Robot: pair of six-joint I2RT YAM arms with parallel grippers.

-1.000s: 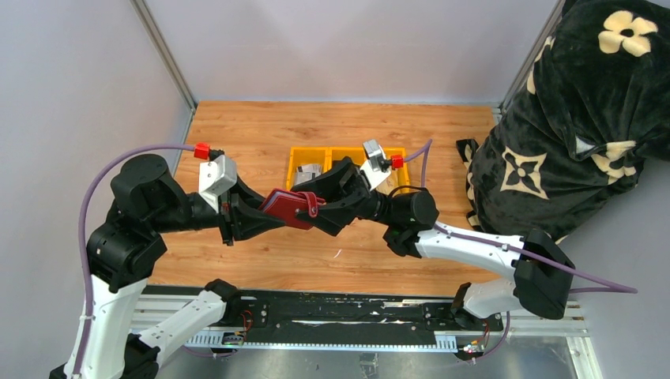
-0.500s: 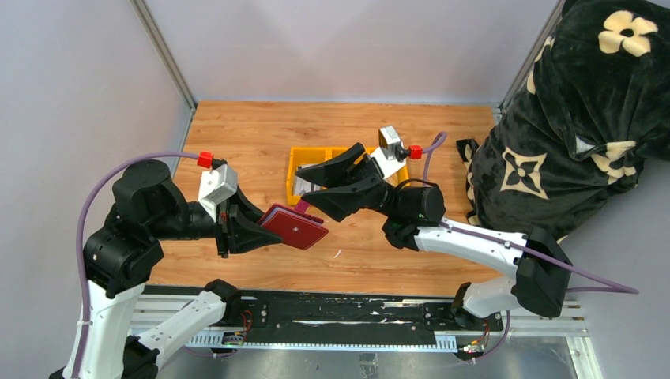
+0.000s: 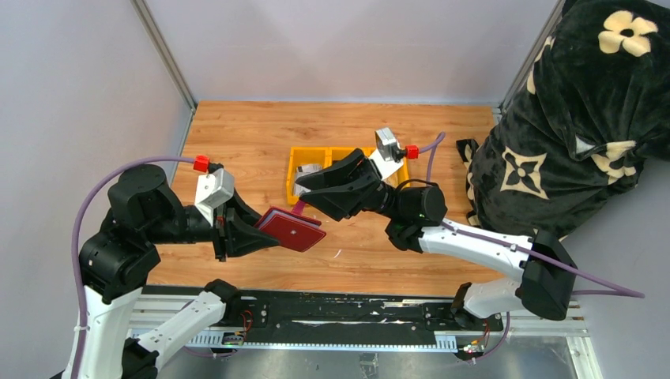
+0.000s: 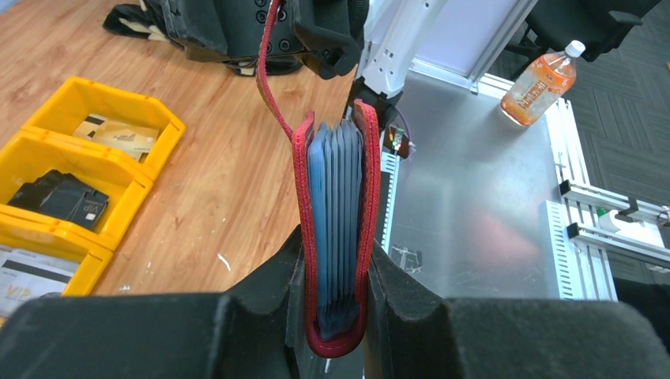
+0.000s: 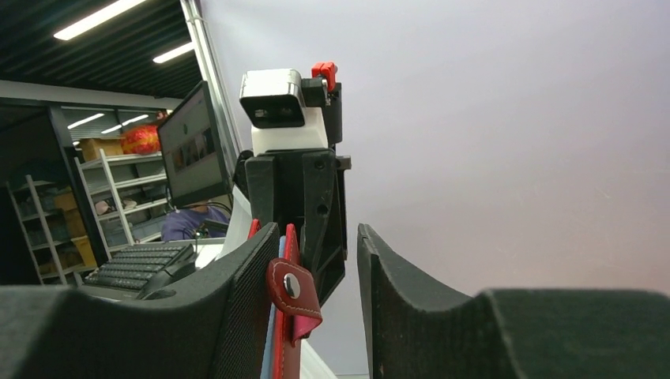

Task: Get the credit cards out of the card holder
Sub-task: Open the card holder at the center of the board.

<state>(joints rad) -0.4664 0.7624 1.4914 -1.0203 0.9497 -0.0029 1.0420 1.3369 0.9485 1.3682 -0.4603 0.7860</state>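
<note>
The maroon card holder (image 3: 291,231) is held above the table, clamped at its spine in my shut left gripper (image 3: 265,229). In the left wrist view the holder (image 4: 365,189) stands on edge between my left gripper's (image 4: 336,246) fingers and gapes a little, showing blue-grey inner leaves (image 4: 336,205); no card edge inside is clear. Its strap (image 4: 267,71) runs up toward my right gripper (image 3: 301,192). My right gripper (image 5: 316,241) is open, and the snap strap tab (image 5: 291,286) hangs between its fingers by the left one. A tan-gold credit card (image 4: 118,136) and a grey-white card (image 4: 24,272) lie in the yellow bin.
The yellow bin (image 3: 294,162) with several compartments sits mid-table behind the grippers. A black wallet-like object (image 4: 63,197) lies in its middle compartment. A black floral blanket (image 3: 585,118) fills the right side. The table's near edge meets a metal rail (image 4: 474,197).
My right gripper let go of the strap, opened and drew back, then rose a little and is now closing beside the strap. My left gripper pulled the holder slightly toward the table's near edge.
</note>
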